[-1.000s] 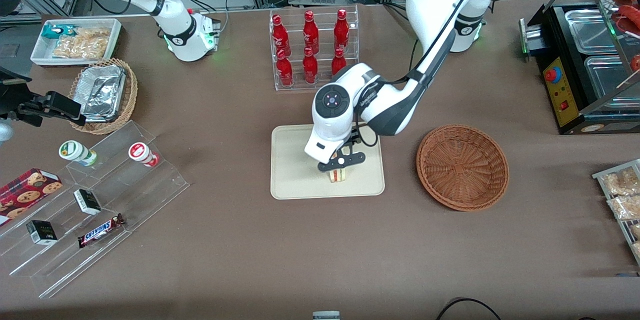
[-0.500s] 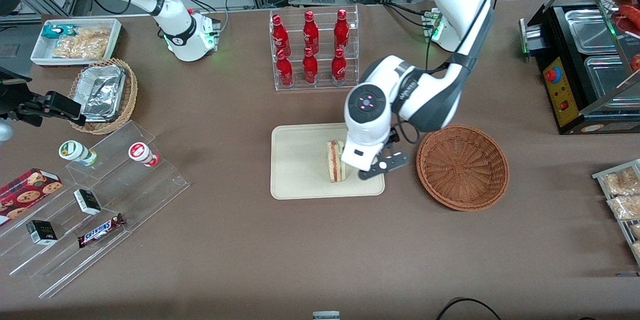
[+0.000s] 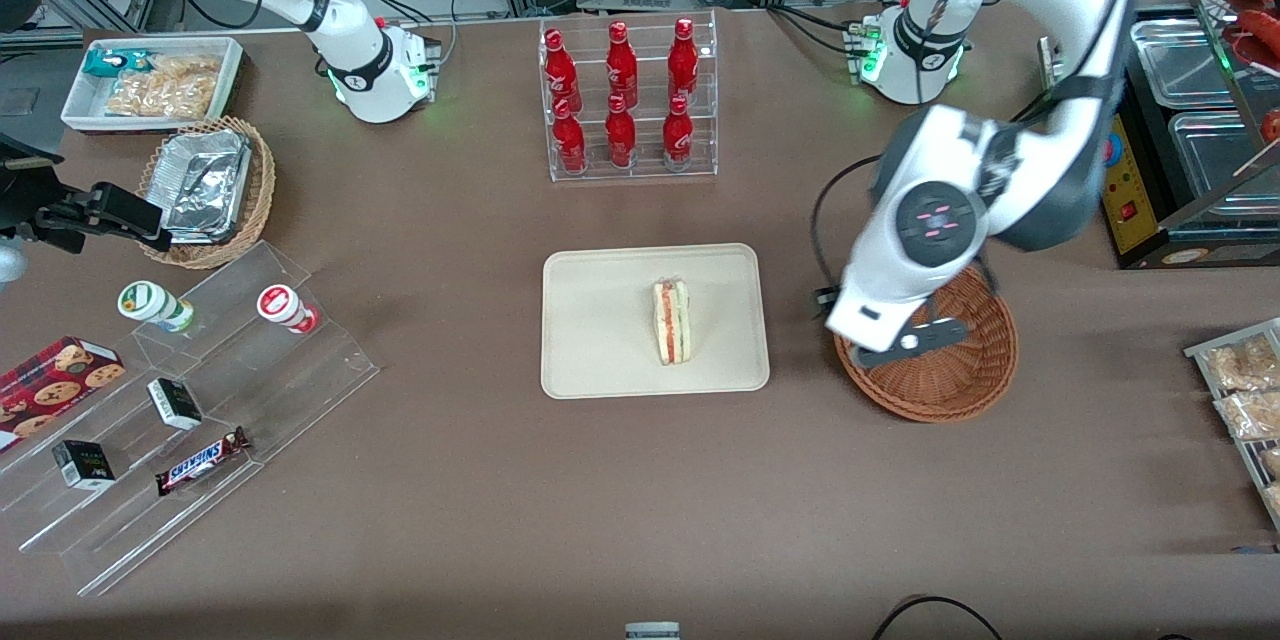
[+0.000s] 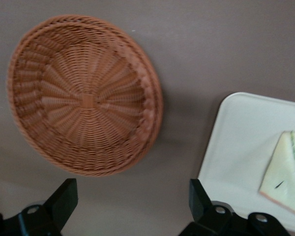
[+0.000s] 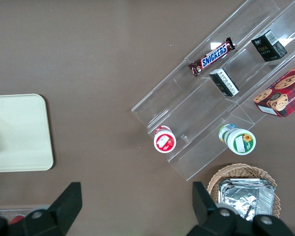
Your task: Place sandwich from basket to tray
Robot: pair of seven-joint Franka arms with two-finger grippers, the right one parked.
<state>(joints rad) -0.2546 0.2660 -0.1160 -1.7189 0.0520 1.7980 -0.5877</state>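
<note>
Reddish-brown wicker made the basket (image 3: 962, 388), which in the front view sat on the brown table (image 3: 480, 520) at about three o'clock from the tray (image 3: 598, 320), apart from it. The sandwich (image 3: 671, 322) stood on its edge on the cream tray, a little toward the three o'clock side of its middle, with its pointed end toward twelve o'clock. The gripper (image 3: 900, 346) hung above the nine o'clock edge of the basket, well apart from the sandwich. This view did not fully show its fingers, because the white hand of the arm partly covered them. At twelve o'clock from the tray stood a clear rack of red bottles (image 3: 627, 100).

The left wrist view gave what the front view hid: both black fingers (image 4: 63, 197) of the gripper (image 4: 132, 197) stood wide apart with only bare table between them, so the claw was open and held nothing. The basket (image 4: 83, 98) was seen from above with nothing inside. One rounded corner of the tray (image 4: 231, 157) appeared too, with a part of the sandwich (image 4: 285, 177) resting on it.

The right wrist view did not show the reddish-brown basket or the working gripper. It showed one end of the tray (image 5: 19, 132) and, at about two o'clock from it, a clear stepped stand (image 5: 196, 98) with a Snickers bar (image 5: 211, 56).
</note>
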